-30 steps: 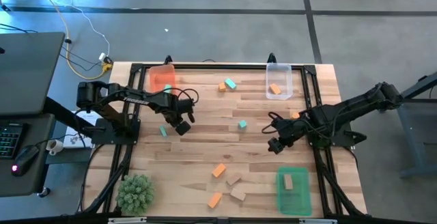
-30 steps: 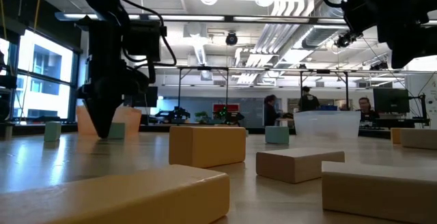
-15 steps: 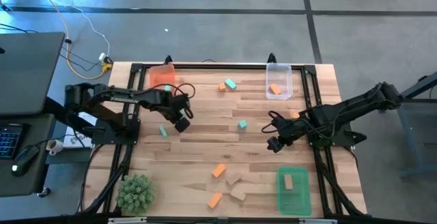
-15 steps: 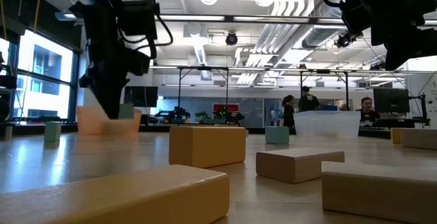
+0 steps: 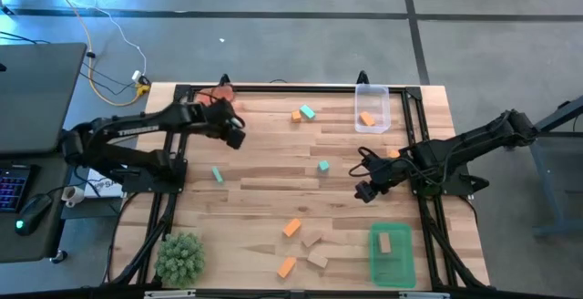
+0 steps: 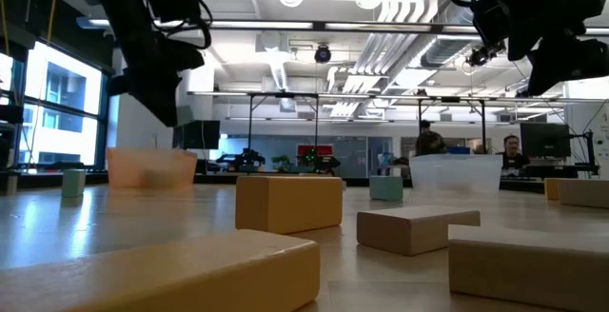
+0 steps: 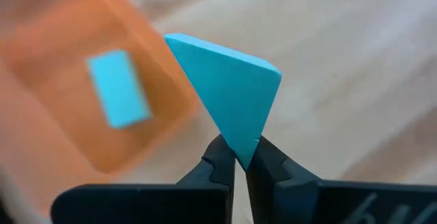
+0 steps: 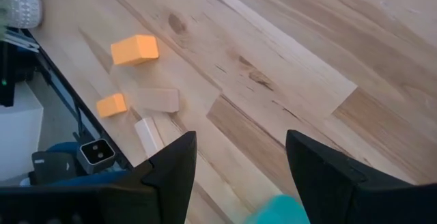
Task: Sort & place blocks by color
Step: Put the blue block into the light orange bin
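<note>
My left gripper is clenched on a teal wedge by its thin end, wide face outward, above the orange tray far left. My right gripper hangs spread, empty, mid-right.

Bright ceiling lights overhead; left wrist view's background is badly blurred.

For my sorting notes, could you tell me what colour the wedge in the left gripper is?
Teal-blue: the wedge shows best in the left wrist view, pinched in the left gripper.
</note>
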Robot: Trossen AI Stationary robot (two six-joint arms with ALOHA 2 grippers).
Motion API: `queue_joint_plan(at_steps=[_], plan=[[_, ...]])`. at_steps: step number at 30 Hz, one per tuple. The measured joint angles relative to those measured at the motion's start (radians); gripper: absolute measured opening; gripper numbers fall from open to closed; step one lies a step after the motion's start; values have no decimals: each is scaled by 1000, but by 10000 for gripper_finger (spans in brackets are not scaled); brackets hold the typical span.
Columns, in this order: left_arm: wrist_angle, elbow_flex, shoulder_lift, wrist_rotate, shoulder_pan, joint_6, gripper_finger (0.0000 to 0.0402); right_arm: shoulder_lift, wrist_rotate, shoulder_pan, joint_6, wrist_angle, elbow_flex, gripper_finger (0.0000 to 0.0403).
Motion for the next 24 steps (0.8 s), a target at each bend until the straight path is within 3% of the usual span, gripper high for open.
queue_joint_plan(at_steps=[12, 17, 24], plan=[[-16, 0, 11, -26, 225, 22, 0, 0, 149, -57, -18, 76, -1, 213], [-15, 0, 34, -20, 252, 25, 0, 0, 259, -139, -145, 217, -1, 213], [-18, 0, 53, -8, 253, 24, 13, 0, 278, -303, -403, 453, -1, 213]])
